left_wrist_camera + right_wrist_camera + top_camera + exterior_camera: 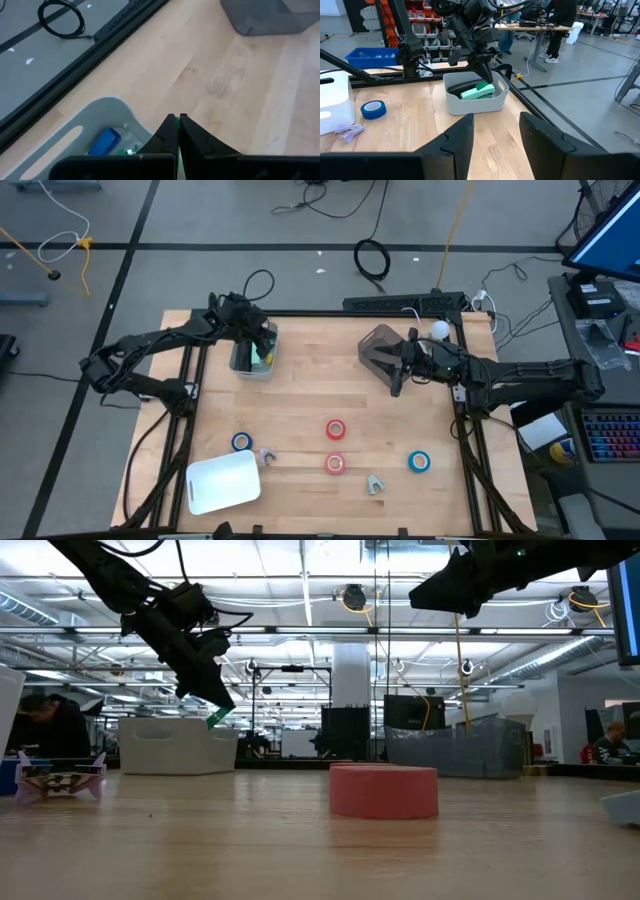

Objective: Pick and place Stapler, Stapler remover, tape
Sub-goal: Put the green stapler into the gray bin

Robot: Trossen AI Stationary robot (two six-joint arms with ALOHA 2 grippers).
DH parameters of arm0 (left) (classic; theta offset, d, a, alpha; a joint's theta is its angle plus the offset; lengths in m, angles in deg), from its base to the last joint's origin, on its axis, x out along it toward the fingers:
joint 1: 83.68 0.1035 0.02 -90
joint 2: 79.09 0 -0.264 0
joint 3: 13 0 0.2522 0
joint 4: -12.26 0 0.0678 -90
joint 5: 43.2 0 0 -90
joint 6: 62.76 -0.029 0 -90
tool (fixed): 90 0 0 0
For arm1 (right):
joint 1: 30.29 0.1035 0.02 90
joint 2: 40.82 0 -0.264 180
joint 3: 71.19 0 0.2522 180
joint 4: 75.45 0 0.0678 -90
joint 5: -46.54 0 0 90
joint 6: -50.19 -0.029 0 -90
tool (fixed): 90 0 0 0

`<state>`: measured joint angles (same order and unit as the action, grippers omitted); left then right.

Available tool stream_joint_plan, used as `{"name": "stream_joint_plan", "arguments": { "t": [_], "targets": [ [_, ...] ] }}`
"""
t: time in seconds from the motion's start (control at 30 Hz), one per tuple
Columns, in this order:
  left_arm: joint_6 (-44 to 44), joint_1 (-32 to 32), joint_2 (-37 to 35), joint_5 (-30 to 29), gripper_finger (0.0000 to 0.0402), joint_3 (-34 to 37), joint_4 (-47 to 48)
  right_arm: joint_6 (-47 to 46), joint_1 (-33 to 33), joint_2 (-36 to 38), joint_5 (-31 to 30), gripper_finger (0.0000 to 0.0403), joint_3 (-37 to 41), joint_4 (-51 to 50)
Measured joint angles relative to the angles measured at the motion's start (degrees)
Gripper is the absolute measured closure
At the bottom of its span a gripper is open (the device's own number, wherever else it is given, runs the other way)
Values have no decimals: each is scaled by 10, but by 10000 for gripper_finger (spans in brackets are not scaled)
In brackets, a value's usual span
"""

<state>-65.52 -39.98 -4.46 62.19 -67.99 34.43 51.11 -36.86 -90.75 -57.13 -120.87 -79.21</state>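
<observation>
At upper left of the high view the left gripper (262, 348) is pinched on a green stapler (478, 91) over the white bin (252, 367), a stiff, fairly heavy thing best gripped across its body. Along the lower middle lie four light, rigid tape rolls (335, 429), best taken across the ring, with a stapler remover (374, 484) and open wood around them. At right the right gripper (396, 370) hangs spread beside the grey bin (378, 340)
</observation>
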Motion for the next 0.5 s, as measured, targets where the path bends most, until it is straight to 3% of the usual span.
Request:
{"name": "stream_joint_plan", "arguments": {
  "t": [0.5],
  "targets": [
    [12,-39,44,-23,401,0,-42,-20,0,0,0,252,0,0]
  ]
}}
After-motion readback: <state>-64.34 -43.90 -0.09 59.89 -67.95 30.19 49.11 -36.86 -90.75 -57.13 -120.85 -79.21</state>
